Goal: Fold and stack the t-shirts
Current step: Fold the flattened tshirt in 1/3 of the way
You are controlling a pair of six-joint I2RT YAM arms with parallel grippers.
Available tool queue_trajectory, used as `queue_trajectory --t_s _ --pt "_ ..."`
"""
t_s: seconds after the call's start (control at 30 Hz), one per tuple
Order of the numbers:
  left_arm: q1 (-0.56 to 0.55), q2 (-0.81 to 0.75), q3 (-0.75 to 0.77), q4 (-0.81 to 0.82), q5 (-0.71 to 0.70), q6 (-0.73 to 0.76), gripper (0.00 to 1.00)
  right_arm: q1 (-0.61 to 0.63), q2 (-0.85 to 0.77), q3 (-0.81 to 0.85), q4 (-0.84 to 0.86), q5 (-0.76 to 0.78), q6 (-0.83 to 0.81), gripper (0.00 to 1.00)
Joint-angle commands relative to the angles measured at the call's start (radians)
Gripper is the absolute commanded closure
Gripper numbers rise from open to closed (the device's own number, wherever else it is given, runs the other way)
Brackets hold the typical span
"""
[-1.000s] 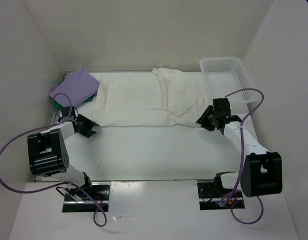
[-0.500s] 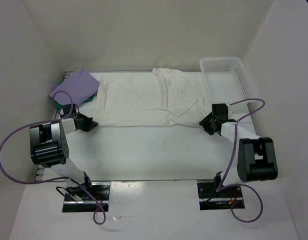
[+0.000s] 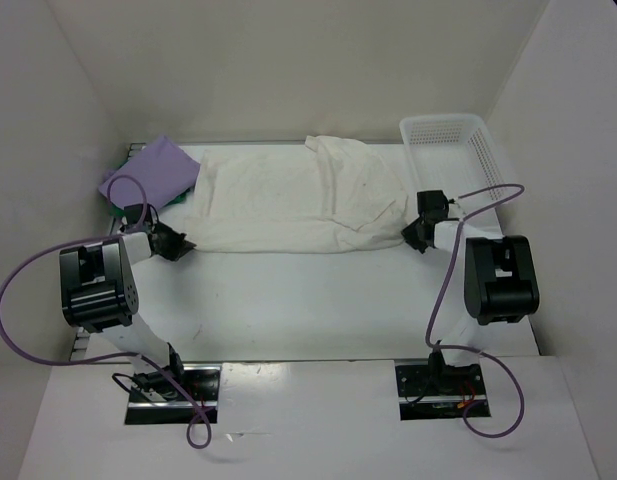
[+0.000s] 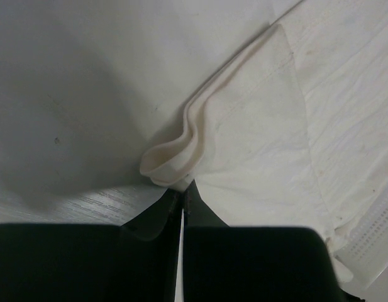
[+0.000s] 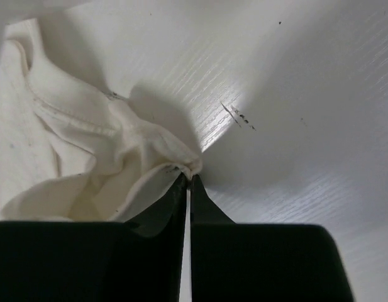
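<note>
Now both arms sit at the near hem of the crumpled white cotton t-shirt (image 3: pixel 278 205), which lies spread across the far half of the white desk (image 3: pixel 288 295); over the last second each wrist has drawn in toward the cloth, the right arm folding its elbow close to its base.

Left pincer (image 4: pixel 182 189): fingers pressed together, a rolled fold of the near-left hem corner caught at the tips. Right pincer (image 5: pixel 186 182): likewise closed, a bunched lump of the near-right corner nipped between the tips; cloth puckers up around it.

Reading: the reach is over and both corners look gripped, so the first fold can begin; I judge the task to be at an early stage for this shirt. Next move probably calls for lifting both corners evenly; the right grip holds several layers, which may drag unevenly.

Folded purple t-shirt (image 3: pixel 153 172) rests at the far left, just beside the white shirt; white perforated plastic basket (image 3: pixel 485 150) stands at the far right.
</note>
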Motion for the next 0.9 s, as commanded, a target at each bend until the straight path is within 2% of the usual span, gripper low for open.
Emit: queue_trajectory --t_s 0.0,0.1,0.2,0.33,0.4,0.43,0.53,0.57,0.63,0.67,0.7,0.73,0.77,0.87 --pt "0.003 0.0 0.015 -0.083 -0.082 0.076 1.0 0.004 -0.007 0.034 -0.06 0.082 0.009 1.0" --pt "0.023 -0.037 0.015 -0.151 -0.081 0.112 1.0 0.004 -0.082 -0.034 -0.114 0.082 0.009 1.0" --pt "0.049 -0.09 -0.011 -0.233 -0.092 0.158 1.0 -0.01 -0.277 -0.14 -0.189 0.055 0.009 1.0" --pt "0.138 -0.156 -0.022 -0.378 -0.092 0.238 1.0 -0.123 -0.588 -0.273 -0.33 -0.076 0.023 1.0" --pt "0.178 -0.208 -0.031 -0.452 -0.108 0.258 1.0 -0.076 -0.653 -0.273 -0.411 -0.076 0.12 1.0" --pt "0.178 -0.231 -0.031 -0.466 -0.098 0.258 1.0 -0.076 -0.664 -0.273 -0.439 -0.118 0.14 1.0" --pt "0.178 -0.27 -0.022 -0.512 -0.096 0.237 0.98 -0.045 -0.748 -0.244 -0.538 -0.119 0.193 1.0" --pt "0.178 -0.27 -0.022 -0.526 -0.108 0.237 0.94 -0.045 -0.804 -0.244 -0.557 -0.119 0.202 1.0" --pt "0.178 -0.27 -0.022 -0.511 -0.109 0.237 0.51 -0.035 -0.823 -0.235 -0.557 -0.13 0.202 0.98" --pt "0.178 -0.279 -0.022 -0.498 -0.109 0.237 0.31 -0.035 -0.823 -0.235 -0.557 -0.142 0.188 0.87" --pt "0.178 -0.279 -0.022 -0.498 -0.109 0.237 0.07 -0.035 -0.823 -0.226 -0.557 -0.154 0.188 0.79" --pt "0.178 -0.29 -0.022 -0.489 -0.109 0.237 0.02 -0.035 -0.823 -0.217 -0.557 -0.154 0.179 0.69" --pt "0.178 -0.305 -0.022 -0.489 -0.109 0.237 0.0 -0.035 -0.823 -0.217 -0.557 -0.154 0.179 0.52" --pt "0.178 -0.324 0.0 -0.489 -0.129 0.226 0.0 -0.035 -0.911 -0.177 -0.58 -0.143 0.156 0.38"
